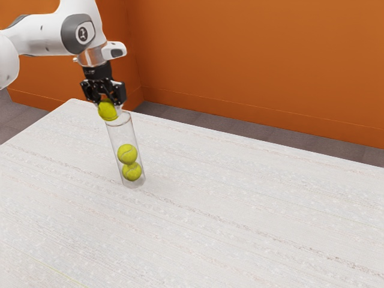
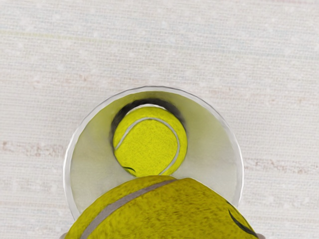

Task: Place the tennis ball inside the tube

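Observation:
In the exterior view my gripper is shut on a yellow tennis ball, at the height of the clear tube's open top. The tube stands on the table with two more balls inside, the upper ball above the lower ball. The wrist view looks down into the tube, where a ball lies deep inside. The held ball overlaps part of the round opening, large and close. Whether it touches the rim, I cannot tell.
A white, faintly streaked table extends around the tube. Behind its far edge are a grey floor and an orange wall.

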### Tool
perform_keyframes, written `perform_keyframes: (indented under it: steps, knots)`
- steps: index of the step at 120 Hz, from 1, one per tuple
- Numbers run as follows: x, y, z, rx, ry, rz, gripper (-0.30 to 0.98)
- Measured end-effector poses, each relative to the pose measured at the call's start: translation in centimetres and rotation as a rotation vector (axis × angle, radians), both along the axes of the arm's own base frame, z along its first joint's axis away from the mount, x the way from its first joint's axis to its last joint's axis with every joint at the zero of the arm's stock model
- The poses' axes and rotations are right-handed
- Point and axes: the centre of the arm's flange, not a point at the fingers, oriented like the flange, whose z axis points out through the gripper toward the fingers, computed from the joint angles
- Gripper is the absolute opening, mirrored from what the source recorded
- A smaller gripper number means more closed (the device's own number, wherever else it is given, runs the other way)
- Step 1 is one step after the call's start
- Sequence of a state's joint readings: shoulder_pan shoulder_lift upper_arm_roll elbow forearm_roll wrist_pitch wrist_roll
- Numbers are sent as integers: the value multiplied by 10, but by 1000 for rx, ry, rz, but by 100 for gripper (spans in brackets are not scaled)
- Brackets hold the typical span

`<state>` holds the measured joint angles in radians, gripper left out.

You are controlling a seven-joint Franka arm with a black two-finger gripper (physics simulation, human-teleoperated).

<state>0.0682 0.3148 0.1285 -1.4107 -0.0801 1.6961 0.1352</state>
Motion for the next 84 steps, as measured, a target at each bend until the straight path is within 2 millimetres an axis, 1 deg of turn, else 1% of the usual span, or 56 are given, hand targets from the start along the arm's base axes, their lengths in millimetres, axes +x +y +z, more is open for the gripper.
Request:
perform_keyframes:
  steps: [19, 35, 48, 68, 72, 74, 80, 84]
  knots:
    - [13, 8, -2, -11, -15, -30, 37]
    - [18, 16, -5, -20, -21, -47, 38]
    - [20, 17, -7, -29, -24, -64, 39]
    - [20, 14, -8, -58, -32, -83, 54]
    - [18, 12, -1, -61, -42, -87, 56]
    - [14, 10, 6, -62, -52, -91, 57]
    - [-3, 5, 21, -73, -61, -100, 60]
    - [-15, -4, 31, -78, -64, -115, 61]
